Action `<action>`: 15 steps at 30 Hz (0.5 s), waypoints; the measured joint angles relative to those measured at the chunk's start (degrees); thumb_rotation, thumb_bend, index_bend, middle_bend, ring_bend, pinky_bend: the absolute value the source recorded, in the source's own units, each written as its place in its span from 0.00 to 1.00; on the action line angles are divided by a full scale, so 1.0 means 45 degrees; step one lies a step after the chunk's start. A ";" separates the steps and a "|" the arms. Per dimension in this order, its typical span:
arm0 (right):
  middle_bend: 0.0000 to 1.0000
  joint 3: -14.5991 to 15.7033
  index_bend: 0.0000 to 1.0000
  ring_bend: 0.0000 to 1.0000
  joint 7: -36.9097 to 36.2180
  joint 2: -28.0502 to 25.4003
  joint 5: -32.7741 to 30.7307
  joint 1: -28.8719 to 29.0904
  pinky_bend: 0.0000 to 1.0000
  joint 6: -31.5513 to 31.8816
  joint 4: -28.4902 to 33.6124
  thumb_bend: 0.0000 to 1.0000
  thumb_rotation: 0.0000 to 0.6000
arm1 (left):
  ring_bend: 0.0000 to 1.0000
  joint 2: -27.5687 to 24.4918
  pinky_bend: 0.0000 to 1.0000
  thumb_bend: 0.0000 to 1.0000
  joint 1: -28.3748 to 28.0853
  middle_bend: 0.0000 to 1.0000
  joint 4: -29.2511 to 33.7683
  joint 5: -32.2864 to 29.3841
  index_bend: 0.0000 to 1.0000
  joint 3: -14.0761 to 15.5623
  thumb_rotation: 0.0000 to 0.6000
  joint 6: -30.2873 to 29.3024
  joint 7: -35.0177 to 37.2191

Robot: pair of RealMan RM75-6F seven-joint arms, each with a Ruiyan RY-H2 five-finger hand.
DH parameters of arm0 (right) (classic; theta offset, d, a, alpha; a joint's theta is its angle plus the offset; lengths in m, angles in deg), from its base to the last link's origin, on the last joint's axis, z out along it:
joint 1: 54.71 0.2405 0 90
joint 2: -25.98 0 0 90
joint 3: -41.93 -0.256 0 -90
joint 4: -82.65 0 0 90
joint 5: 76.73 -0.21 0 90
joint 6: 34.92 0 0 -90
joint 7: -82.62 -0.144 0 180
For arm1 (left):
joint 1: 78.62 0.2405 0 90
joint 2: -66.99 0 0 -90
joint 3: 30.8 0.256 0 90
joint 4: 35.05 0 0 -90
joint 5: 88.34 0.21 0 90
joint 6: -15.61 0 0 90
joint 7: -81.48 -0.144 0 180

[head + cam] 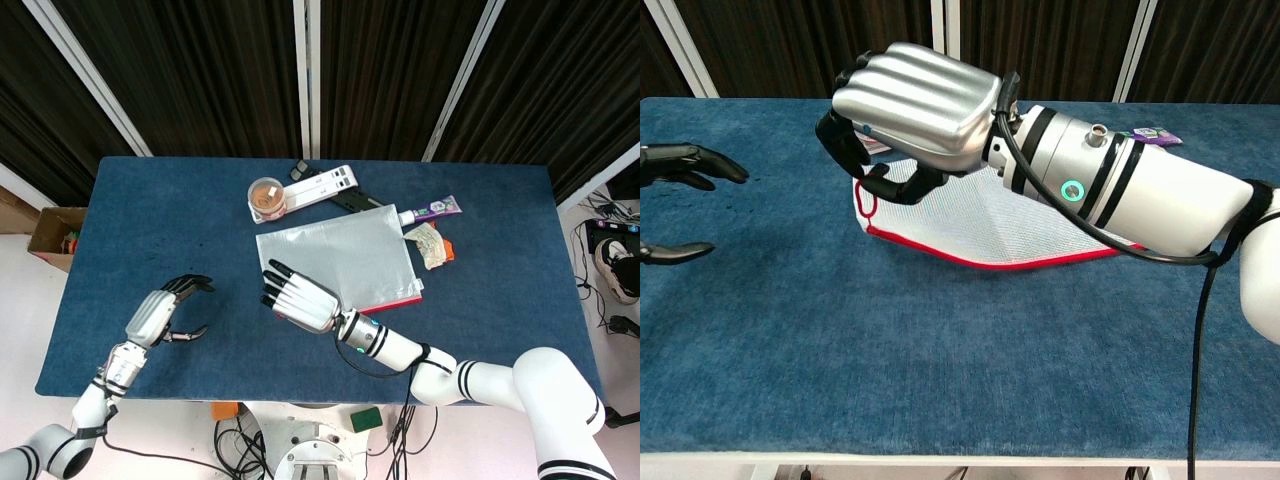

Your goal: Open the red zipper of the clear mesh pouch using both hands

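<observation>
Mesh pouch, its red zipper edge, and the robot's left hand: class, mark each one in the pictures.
mesh pouch (335, 255), head view, middle of mesh face
red zipper edge (990, 264), chest view, lifted front border
left hand (160, 315), head view, back of hand

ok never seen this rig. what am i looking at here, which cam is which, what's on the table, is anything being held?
It is a two-armed robot with human-like hands, driven remotely. The head view looks down on the blue table; the chest view looks across it from low down.

The right hand pinches the red pull loop at the near-left corner of the clear mesh pouch and holds it off the cloth, so the red zipper edge sags in an arc. The left hand hovers to the left with fingers apart, holding nothing; the chest view shows only its fingertips.

Behind the pouch lie a small jar, a white tray-like item, a purple tube and a crumpled wrapper.
</observation>
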 measured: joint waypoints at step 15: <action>0.53 -0.0241 0.80 0.26 -0.0139 0.0087 -0.0252 0.0056 0.26 0.0021 -0.0300 0.67 1.00 | 0.13 0.2197 0.18 0.29 -0.1615 0.18 -0.1485 0.0023 0.38 -0.0555 1.00 0.0528 0.1179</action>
